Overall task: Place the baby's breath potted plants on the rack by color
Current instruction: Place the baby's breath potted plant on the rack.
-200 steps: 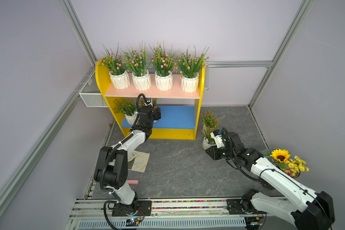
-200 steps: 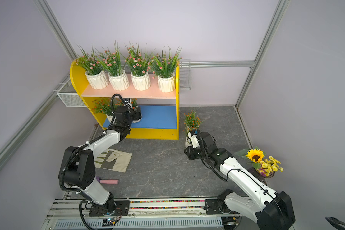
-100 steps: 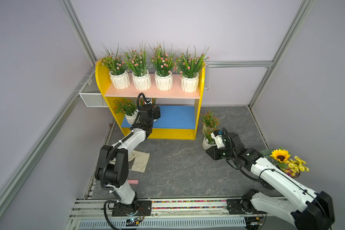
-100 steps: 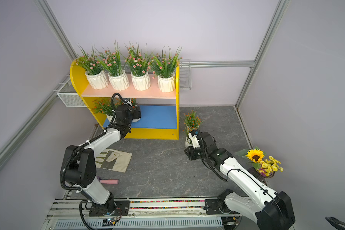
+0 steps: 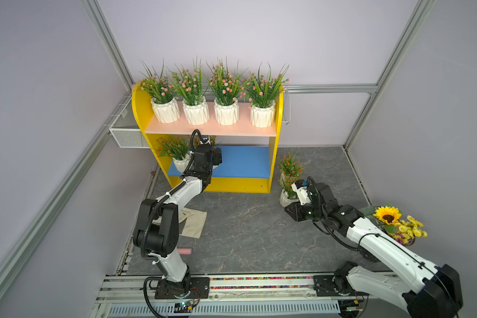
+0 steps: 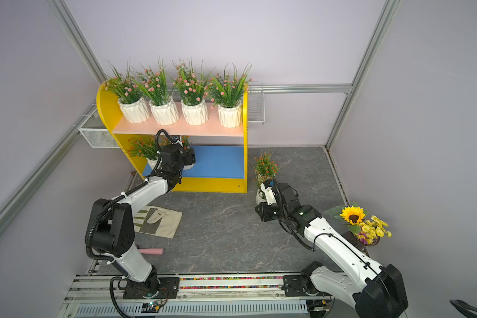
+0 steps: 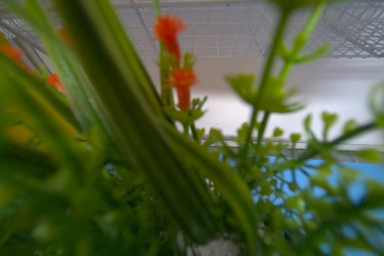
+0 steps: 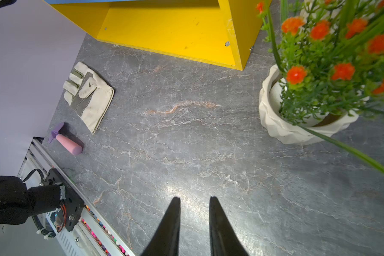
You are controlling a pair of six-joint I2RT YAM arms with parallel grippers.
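The marbled bench [image 5: 245, 228] is carrying the rack [image 5: 139, 110], two orange-blossomed potted plants [image 5: 289, 165] beside it, a work glove [image 8: 88, 97], a pink-handled tool [image 8: 68, 144] and a sunflower bouquet [image 5: 388, 217]. Four pink-blossomed ones [image 5: 226, 113] are standing on its pink upper board [image 5: 212, 130]; two orange-blossomed plants are sitting on the blue lower board [image 5: 245, 162].

left arm [image 5: 182, 190] extended forward, right arm [image 5: 369, 236] bent low, right claw [image 8: 194, 201] narrowly parted, empty

Both top views look down from high over the rail [image 5: 259, 279] across the whole cell, the left wrist camera is pressed into blurred sprigs [image 7: 124, 99], and the right wrist camera faces the floor [image 8: 186, 137] closely, sharing a corner of the rack [image 8: 164, 26] with them.
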